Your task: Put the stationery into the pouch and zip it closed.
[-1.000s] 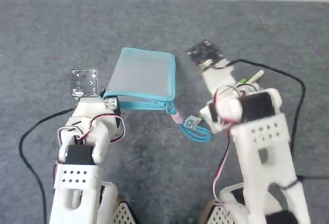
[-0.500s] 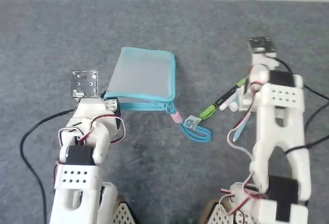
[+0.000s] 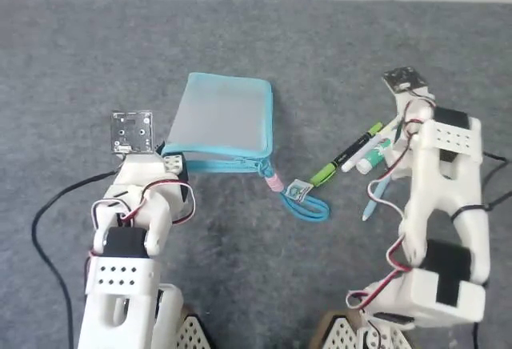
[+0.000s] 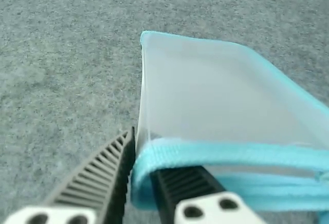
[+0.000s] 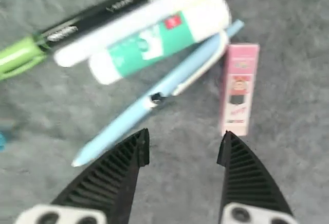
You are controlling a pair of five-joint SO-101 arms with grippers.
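right tool (image 5: 185, 134) withdrawn, stationery (image 3: 352, 155) uncovered, pouch (image 3: 224, 117) clamped

1 pouch (image 3: 224, 121), 5 stationery items (image 5: 159, 41)

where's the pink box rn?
In the right wrist view the pink box lies flat on the grey mat, beside the light blue pen and just ahead of the open right pincer.
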